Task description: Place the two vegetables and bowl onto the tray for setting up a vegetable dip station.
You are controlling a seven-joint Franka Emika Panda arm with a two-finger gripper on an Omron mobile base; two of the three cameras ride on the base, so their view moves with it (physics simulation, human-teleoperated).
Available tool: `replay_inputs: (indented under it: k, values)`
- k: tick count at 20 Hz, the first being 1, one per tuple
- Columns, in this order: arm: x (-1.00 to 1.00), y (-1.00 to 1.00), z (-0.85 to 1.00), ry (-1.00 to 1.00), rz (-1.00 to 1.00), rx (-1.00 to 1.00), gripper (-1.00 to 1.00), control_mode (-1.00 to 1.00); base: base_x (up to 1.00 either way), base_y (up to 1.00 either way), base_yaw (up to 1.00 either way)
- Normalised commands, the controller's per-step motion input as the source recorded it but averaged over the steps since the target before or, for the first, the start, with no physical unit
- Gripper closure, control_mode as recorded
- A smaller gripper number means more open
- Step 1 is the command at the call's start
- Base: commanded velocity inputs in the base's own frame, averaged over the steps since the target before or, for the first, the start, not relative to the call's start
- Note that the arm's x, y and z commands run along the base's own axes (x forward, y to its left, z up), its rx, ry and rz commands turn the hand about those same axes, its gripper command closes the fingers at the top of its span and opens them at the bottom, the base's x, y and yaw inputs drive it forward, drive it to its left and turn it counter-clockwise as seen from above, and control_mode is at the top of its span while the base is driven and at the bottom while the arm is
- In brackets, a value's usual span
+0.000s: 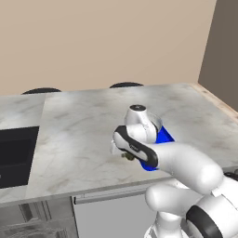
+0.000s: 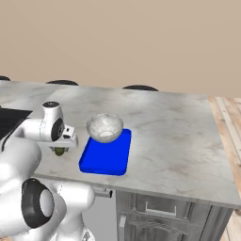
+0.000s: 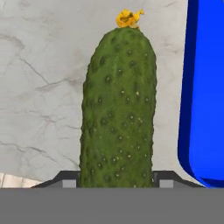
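A bumpy dark green cucumber (image 3: 117,105) with a yellow flower tip fills the gap between my gripper's (image 3: 116,180) two fingers, which are shut on its sides. In the right base view the cucumber (image 2: 60,151) hangs under the hand (image 2: 61,141), low over the marble counter and just left of the blue tray (image 2: 107,157). The tray's rim (image 3: 186,109) runs along the right of the hand view. A speckled grey-white bowl (image 2: 105,127) stands at the tray's far left end, overlapping its rim. In the left base view my arm covers most of the tray (image 1: 163,136). The carrot is out of view.
A dark cooktop is set into the counter at the far left. The counter's front edge (image 2: 141,186) runs close below the tray. Bare marble (image 2: 179,136) stretches right of the tray. Dark stool tops (image 2: 140,87) show behind the counter.
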Motion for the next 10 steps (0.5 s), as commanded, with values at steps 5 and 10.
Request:
replay_inputs:
  k: [5,10]
  values:
    - [-0.36,-0.18,0.18,0.00,-0.17,0.04,1.00,-1.00,0.00,0.00,0.00]
    - [-0.29,-0.14,0.17,0.00,-0.22,0.03,1.00,-1.00,0.00,0.00,0.00]
